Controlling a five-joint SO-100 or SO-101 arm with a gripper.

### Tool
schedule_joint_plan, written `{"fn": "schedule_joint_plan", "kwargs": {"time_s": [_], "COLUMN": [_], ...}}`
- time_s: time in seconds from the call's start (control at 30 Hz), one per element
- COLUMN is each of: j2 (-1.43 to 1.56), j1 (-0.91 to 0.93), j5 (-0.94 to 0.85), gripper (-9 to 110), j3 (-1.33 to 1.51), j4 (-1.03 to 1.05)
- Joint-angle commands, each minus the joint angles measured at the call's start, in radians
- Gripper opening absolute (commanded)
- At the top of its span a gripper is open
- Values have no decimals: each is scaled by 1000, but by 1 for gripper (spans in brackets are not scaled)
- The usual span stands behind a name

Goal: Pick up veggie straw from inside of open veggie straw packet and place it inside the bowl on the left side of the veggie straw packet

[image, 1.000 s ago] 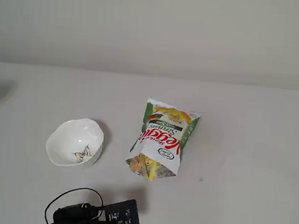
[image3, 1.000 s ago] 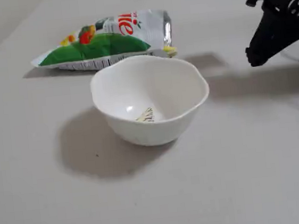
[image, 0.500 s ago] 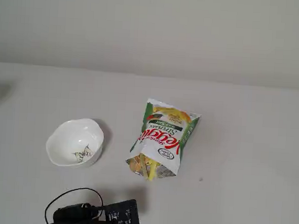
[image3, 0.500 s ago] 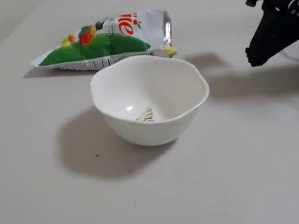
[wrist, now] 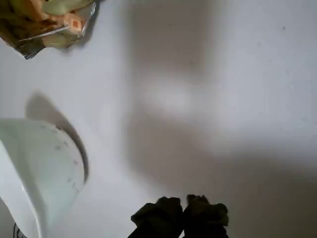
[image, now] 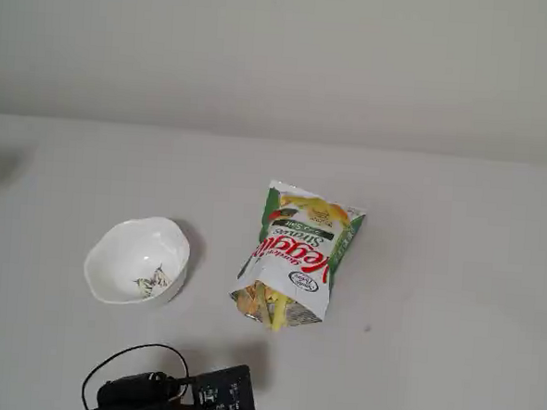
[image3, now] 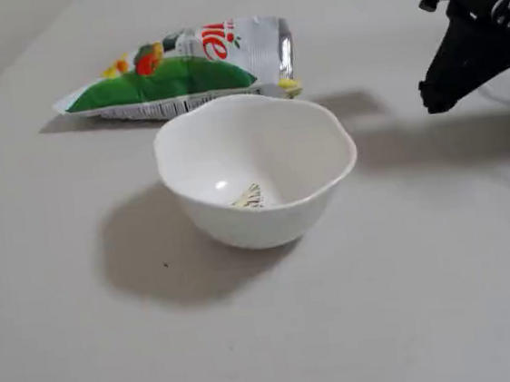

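Gripper (wrist: 184, 206) sits at bottom edge of wrist view w/ fingertips pressed together, nothing between them, over bare table (image: 455, 272), well apart from bag and bowl. Snack bag (image: 299, 248) lies flat, open mouth toward the arm; yellow straw (image: 277, 319) pokes out of the mouth among other sticks. White bowl (image: 137, 260) sits left of bag in the high fixed view, w/ only its sprig mark (image: 150, 282) inside.

Soft, even light fell from above, casting a diffuse shadow beside the bowl (image3: 257, 168) in a fixed view, while the wrist view was overexposed and blurred, its gripper (wrist: 182, 208) a dark, unfocused shape above broad grey shadows.
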Motion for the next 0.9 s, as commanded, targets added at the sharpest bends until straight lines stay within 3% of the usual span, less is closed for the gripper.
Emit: {"fn": "schedule_joint_plan", "kwargs": {"time_s": [0.0, 0.23, 0.53, 0.87], "j2": [9, 9, -17, -673], "j1": [12, 60, 150, 393], "j5": [-12, -121, -643, -1020], "gripper": [0, 2, 19, 24], "j3": [-5, -3, -20, -285], "j4": [-26, -74, -137, -525]}}
